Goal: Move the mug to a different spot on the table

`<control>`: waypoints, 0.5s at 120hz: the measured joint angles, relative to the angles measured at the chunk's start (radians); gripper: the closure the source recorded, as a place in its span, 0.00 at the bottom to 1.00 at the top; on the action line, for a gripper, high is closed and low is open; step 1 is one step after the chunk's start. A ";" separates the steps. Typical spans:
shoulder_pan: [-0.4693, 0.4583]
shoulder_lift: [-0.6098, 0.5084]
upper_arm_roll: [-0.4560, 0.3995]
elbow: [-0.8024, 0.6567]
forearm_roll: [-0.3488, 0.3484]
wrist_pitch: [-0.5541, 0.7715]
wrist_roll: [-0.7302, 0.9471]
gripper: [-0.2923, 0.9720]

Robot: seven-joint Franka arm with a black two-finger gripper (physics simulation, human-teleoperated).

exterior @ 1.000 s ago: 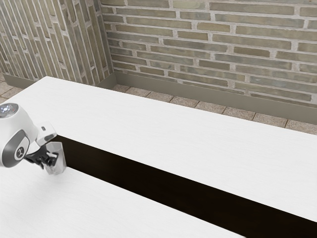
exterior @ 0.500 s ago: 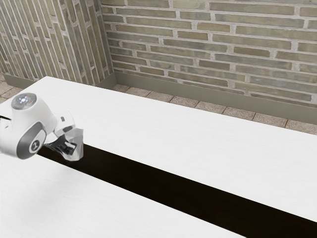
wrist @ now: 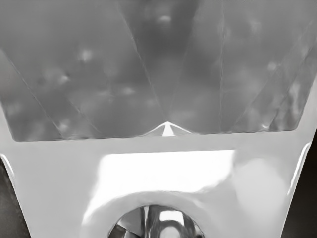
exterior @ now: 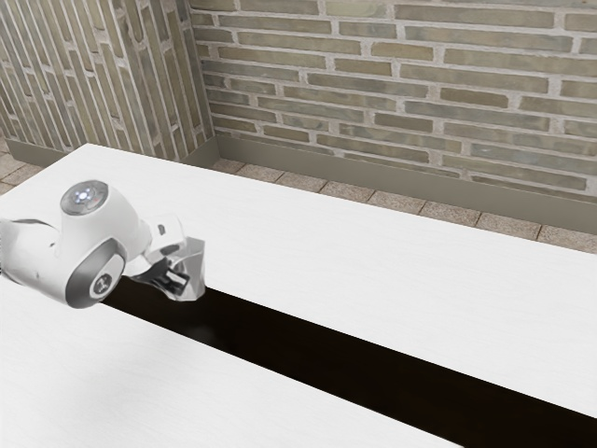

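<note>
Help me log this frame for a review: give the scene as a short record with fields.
mug: grey, held off the table, seen against the dark gap's edge
jaws: shut on the mug
arm: white, comes in from the exterior view's left
table: white, two surfaces split by a dark gap
backdrop: brick wall
task status: mug not yet set down

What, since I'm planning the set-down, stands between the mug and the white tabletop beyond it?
Nothing visible does. The gripper holds the mug over the edge of the dark gap, with bare white table beyond it.
</note>
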 joint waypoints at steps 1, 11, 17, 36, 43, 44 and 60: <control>-0.001 0.001 -0.002 0.000 0.000 0.004 0.000 0.79; -0.004 0.019 -0.020 -0.004 -0.001 0.048 0.000 0.79; -0.008 0.031 -0.025 -0.004 0.000 0.072 0.000 0.79; -0.019 0.089 -0.030 -0.006 0.013 0.130 0.003 0.78; -0.024 0.118 -0.028 -0.006 0.022 0.149 0.004 0.78; -0.024 0.122 -0.028 -0.006 0.023 0.151 0.004 0.78; -0.018 0.152 -0.028 -0.006 0.042 0.182 0.008 0.78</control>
